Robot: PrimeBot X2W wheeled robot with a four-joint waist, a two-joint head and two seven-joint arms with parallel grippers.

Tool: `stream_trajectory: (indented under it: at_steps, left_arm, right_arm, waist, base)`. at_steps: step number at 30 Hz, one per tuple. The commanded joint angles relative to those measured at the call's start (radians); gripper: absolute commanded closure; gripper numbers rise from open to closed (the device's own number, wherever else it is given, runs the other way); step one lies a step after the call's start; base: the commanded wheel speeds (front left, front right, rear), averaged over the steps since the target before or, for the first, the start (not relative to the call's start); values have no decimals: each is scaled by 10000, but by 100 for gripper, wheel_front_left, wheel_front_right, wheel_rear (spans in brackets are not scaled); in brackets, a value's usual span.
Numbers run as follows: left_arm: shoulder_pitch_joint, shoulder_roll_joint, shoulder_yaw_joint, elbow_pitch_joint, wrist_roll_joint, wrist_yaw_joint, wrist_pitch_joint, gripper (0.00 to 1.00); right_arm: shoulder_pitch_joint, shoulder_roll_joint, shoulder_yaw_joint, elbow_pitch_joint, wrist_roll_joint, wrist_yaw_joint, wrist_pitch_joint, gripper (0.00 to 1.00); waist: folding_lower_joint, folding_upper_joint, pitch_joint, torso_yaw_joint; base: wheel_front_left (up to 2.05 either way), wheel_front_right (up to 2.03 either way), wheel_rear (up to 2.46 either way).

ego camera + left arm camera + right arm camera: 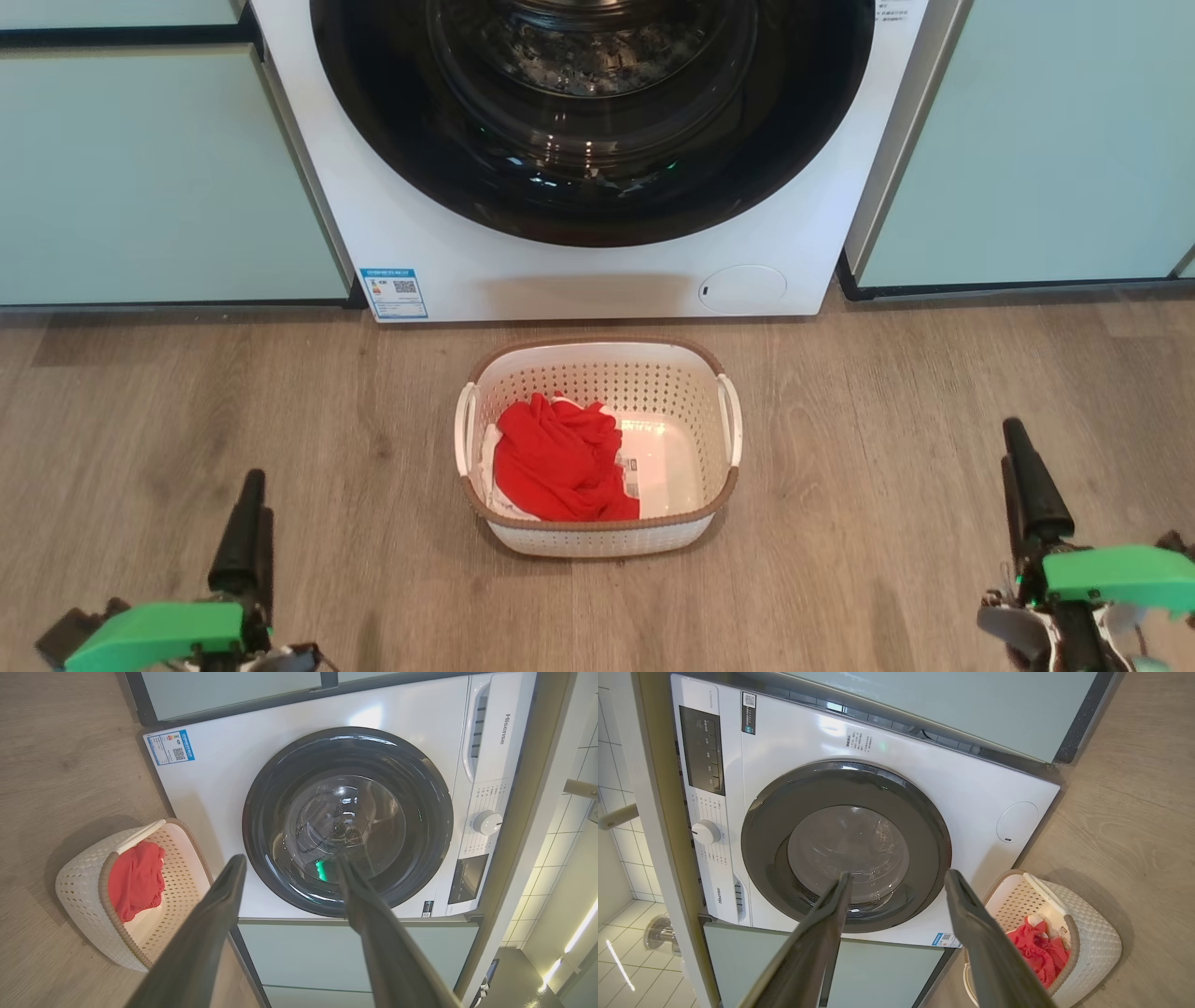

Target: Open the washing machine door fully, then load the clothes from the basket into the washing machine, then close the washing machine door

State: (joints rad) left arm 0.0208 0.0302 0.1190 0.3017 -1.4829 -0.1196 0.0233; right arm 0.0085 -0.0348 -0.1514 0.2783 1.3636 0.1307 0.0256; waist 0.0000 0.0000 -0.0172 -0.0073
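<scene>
basket (597,539) sits on the floor (934,420) straight ahead of you, just in front of the washing machine (607,271). its long axis runs left to right, parallel to the machine's front, with one white handle (465,429) at each short end. clothes (560,462) lie in its left half: one red garment, with one white piece peeking out at its left edge. washing machine door (348,821) is shut, its glass bowl facing you. you have one basket, one machine, two tools. your left tool (289,858) has its fingers well apart and holds nothing; your right tool (899,875) is the same. both are raised well above the floor and wide of the basket. the floor is grey-brown wood-look plank. pale green cabinets (140,168) flank the machine, and white wall tiles (612,788) show beside it.
</scene>
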Motion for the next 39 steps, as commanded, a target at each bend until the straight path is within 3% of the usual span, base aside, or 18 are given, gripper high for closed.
stream_trajectory:
  at_steps: [1,20,28,39]
  left_arm:
    - [-514,70,221,-464,208,-28,-106,0]
    - [-929,95,997,-2364,2579,7,-632,0]
    - [-997,106,846,-3533,3983,461,-866,0]
    - [-699,121,-793,-4412,6881,1347,-1188,0]
  right_arm:
    - [-600,-73,26,-512,-416,0,-117,0]
    - [-1050,-89,619,-2247,-4400,0,-645,0]
    - [-1221,-95,868,-2877,-5884,0,-881,0]
    - [-1059,-105,1281,-2649,-7248,0,-1204,0]
  waist:
    - [0,0,-5,0]
    - [0,0,-35,-11]
    - [0,0,-19,-45]
    - [0,0,-95,-164]
  base:
    - [0,0,0]
    - [0,0,0]
    - [0,0,0]
    - [0,0,0]
